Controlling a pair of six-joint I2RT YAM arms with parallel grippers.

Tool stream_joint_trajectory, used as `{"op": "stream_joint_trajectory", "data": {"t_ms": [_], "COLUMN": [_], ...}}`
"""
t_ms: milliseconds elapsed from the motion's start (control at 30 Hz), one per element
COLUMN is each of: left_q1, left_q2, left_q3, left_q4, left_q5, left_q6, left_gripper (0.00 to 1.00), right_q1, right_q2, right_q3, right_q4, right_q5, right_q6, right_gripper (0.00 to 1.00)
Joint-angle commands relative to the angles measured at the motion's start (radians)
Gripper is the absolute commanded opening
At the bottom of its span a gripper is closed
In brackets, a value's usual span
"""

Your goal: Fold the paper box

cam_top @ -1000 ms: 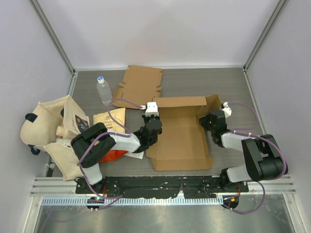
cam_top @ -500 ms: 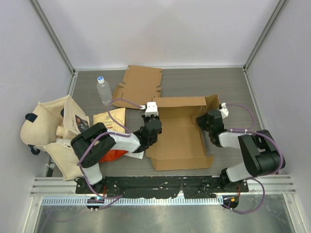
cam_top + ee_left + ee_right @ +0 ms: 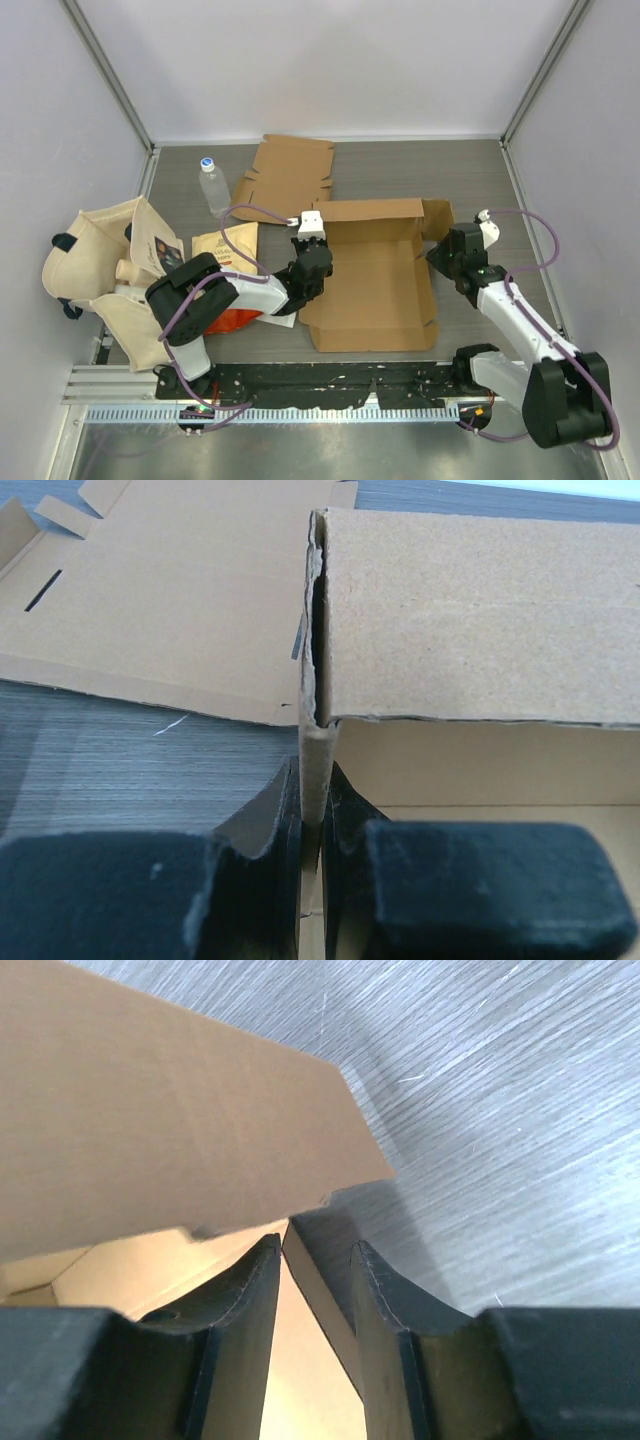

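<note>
Scanning from the left, we see a cloth bag (image 3: 95, 270) at the side of the table (image 3: 470, 180), a brown pouch (image 3: 225, 243) just beside it, a water bottle (image 3: 213, 186) farther back, and a flat cardboard sheet (image 3: 290, 175) at the rear. Our left gripper (image 3: 310, 795) is clenched on the left wall of the paper box (image 3: 370, 285), which sits mid-table between both arms, its back wall raised. Our right gripper (image 3: 315, 1260) straddles the box's right wall, fingers parted, released rather than pinching.
</note>
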Motion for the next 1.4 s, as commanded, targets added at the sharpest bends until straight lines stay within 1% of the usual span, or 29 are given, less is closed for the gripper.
{"op": "stream_joint_trajectory", "data": {"t_ms": [0, 100, 133, 200, 233, 300, 333, 367, 400, 433, 467, 533, 633, 700, 767, 800, 933, 1033, 1100, 1167, 1233, 1267, 1300, 1333, 1367], "left_q1": [-0.005, -0.003, -0.003, -0.003, -0.003, -0.003, -0.003, -0.003, -0.003, -0.003, -0.003, -0.003, -0.003, -0.003, -0.003, -0.003, -0.003, -0.003, -0.003, -0.003, -0.003, -0.003, -0.003, -0.003, -0.003], "left_q2": [-0.023, -0.021, -0.021, -0.017, -0.014, -0.004, -0.001, -0.001, 0.0, 0.0, 0.003, 0.009, 0.013, 0.011, 0.008, 0.006, -0.001, -0.01, -0.01, -0.009, -0.001, 0.002, 0.005, 0.005, 0.005], "left_q3": [-0.01, -0.01, -0.01, -0.006, -0.003, 0.006, 0.006, 0.006, 0.005, 0.003, 0.002, 0.002, 0.002, 0.0, -0.003, -0.001, 0.002, 0.0, 0.003, 0.003, 0.005, 0.005, 0.005, 0.005, 0.003], "left_q4": [0.053, 0.063, 0.066, 0.066, 0.066, 0.063, 0.058, 0.058, 0.057, 0.058, 0.06, 0.06, 0.058, 0.058, 0.06, 0.06, 0.058, 0.052, 0.046, 0.043, 0.049, 0.052, 0.052, 0.052, 0.053], "left_q5": [-0.014, -0.019, -0.022, -0.02, -0.019, -0.011, -0.01, -0.008, -0.008, -0.008, -0.011, -0.007, 0.004, 0.006, 0.004, 0.001, -0.011, -0.03, -0.043, -0.048, -0.051, -0.053, -0.053, -0.054, -0.054], "left_q6": [-0.03, -0.015, -0.009, -0.009, -0.009, -0.009, -0.01, -0.013, -0.015, -0.016, -0.016, -0.019, -0.029, -0.033, -0.033, -0.029, -0.018, -0.018, -0.018, -0.018, -0.012, -0.009, -0.006, -0.004, -0.001], "left_gripper": [0.0, 0.0, 0.0, 0.0, 0.0, 0.0, 0.0, 0.0, 0.0, 0.0, 0.0, 0.0, 0.0, 0.0, 0.0, 0.0, 0.0, 0.0, 0.0, 0.0, 0.0, 0.0, 0.0, 0.0, 0.0], "right_q1": [0.041, 0.08, 0.089, 0.095, 0.095, 0.091, 0.08, 0.071, 0.05, 0.031, 0.004, -0.004, -0.004, -0.004, -0.004, -0.004, -0.006, -0.058, -0.082, -0.102, -0.101, -0.102, -0.103, -0.103, -0.101], "right_q2": [-0.124, -0.183, -0.188, -0.175, -0.158, -0.097, -0.075, -0.053, -0.024, 0.029, 0.065, 0.152, 0.207, 0.206, 0.166, 0.146, 0.015, -0.078, -0.111, -0.124, -0.141, -0.144, -0.142, -0.125, -0.122], "right_q3": [0.081, 0.058, 0.049, 0.011, -0.002, -0.015, -0.02, -0.028, -0.04, -0.046, -0.055, -0.074, -0.083, -0.091, -0.085, -0.082, -0.062, -0.049, -0.005, 0.064, 0.109, 0.157, 0.185, 0.219, 0.286], "right_q4": [-0.272, -0.298, -0.289, -0.229, -0.208, -0.192, -0.197, -0.197, -0.194, -0.189, -0.139, -0.103, -0.074, -0.054, -0.004, 0.018, 0.067, 0.067, 0.017, -0.087, -0.184, -0.218, -0.247, -0.331, -0.373], "right_q5": [0.019, -0.01, -0.044, -0.076, -0.086, -0.026, 0.015, 0.078, 0.084, 0.081, 0.051, 0.051, 0.074, 0.077, 0.052, 0.02, 0.028, -0.03, -0.035, -0.038, -0.053, -0.079, -0.095, -0.107, -0.106], "right_q6": [-0.086, -0.04, -0.014, 0.02, 0.031, 0.083, 0.101, 0.133, 0.153, 0.169, 0.178, 0.193, 0.216, 0.201, 0.157, 0.097, 0.006, -0.033, -0.052, -0.092, -0.123, -0.164, -0.188, -0.217, -0.265], "right_gripper": [0.4, 0.38, 0.31, 0.22, 0.13, 0.08, 0.03, 0.02, 0.01, 0.01, 0.01, 0.01, 0.02, 0.02, 0.04, 0.05, 0.07, 0.16, 0.2, 0.23, 0.3, 0.35, 0.44, 0.46, 0.53]}}
